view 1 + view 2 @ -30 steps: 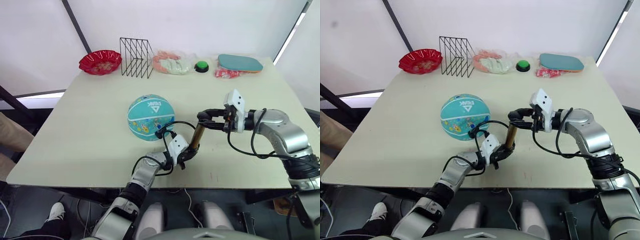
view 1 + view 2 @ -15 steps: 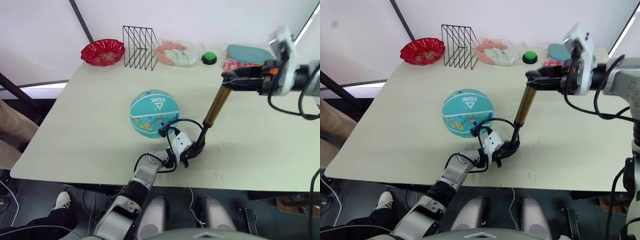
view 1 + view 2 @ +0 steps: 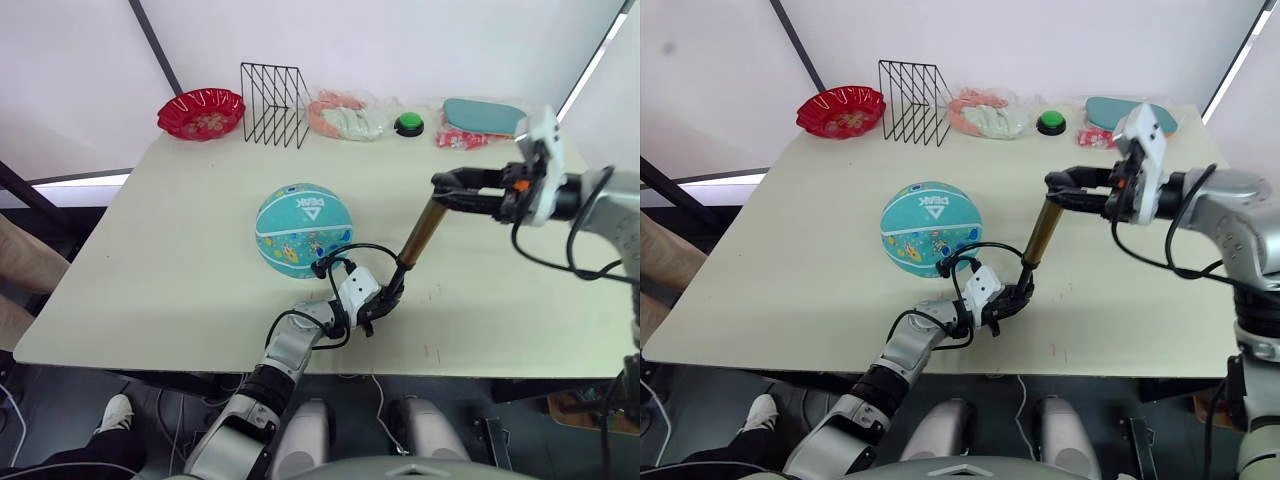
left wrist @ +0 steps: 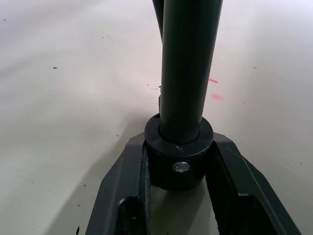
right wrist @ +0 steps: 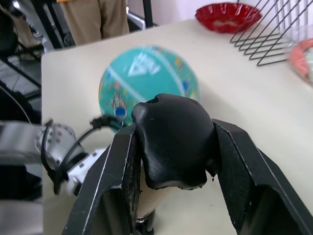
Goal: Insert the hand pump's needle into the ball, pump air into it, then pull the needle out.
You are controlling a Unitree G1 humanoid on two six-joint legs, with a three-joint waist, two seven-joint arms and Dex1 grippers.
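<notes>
Left eye view: beige table [image 3: 170,260]; fingers clamp hand pump [image 3: 422,232] both ends; ball [image 3: 303,230] apparently beside.

Bright even light, soft shadows on the table [image 3: 180,260], ball [image 5: 146,81] blurred in the right wrist view

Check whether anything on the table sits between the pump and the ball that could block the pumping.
Nothing visible does. The hand pump stands just beside the ball, its base in the left gripper, its handle in the right gripper; its hose curves across the bare gap to the ball.
</notes>
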